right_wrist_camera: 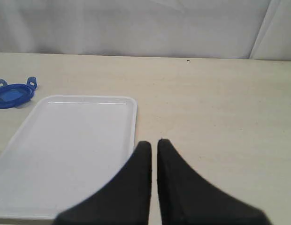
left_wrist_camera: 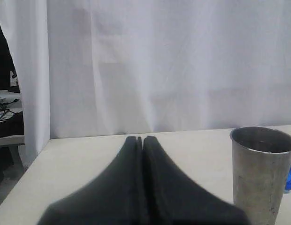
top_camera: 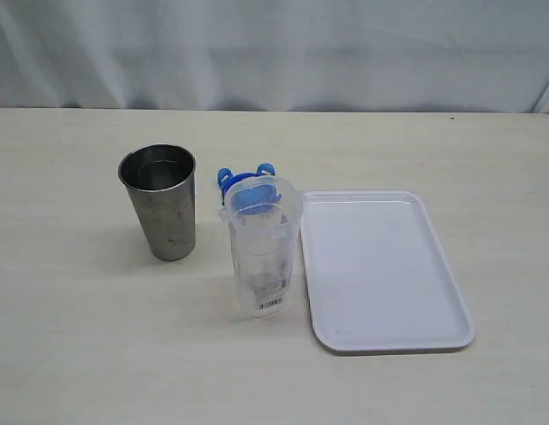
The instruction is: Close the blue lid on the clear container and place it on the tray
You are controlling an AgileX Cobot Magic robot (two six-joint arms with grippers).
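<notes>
- Left gripper [left_wrist_camera: 140, 138]: jaws pressed flat together, nothing between them.
- Right gripper [right_wrist_camera: 154, 142]: jaws drawn in to a thin slit, also empty.
- Neither arm shows in the exterior view, so both sit back from the work area. Each wrist camera looks low and roughly level across the table [top_camera: 80, 336], which suggests forearms held near horizontal.
- Right gripper points past the edge of the tray [right_wrist_camera: 65, 150]. Left gripper points toward the white curtain [left_wrist_camera: 173, 65], with the steel cup [left_wrist_camera: 262, 173] close by.
- Blue lid [right_wrist_camera: 13, 93]: lies loose on the table behind the clear container [top_camera: 261, 252], partly seen through its wall. Not on the rim.
- Clear container: upright and open-topped, between cup and tray, just beside the tray. Whether they touch cannot be told.
- Tray carries nothing.
- Progress, as judged: nothing done. Left to do: pick up the lid, seat and snap it, then lift the container onto the tray.
</notes>
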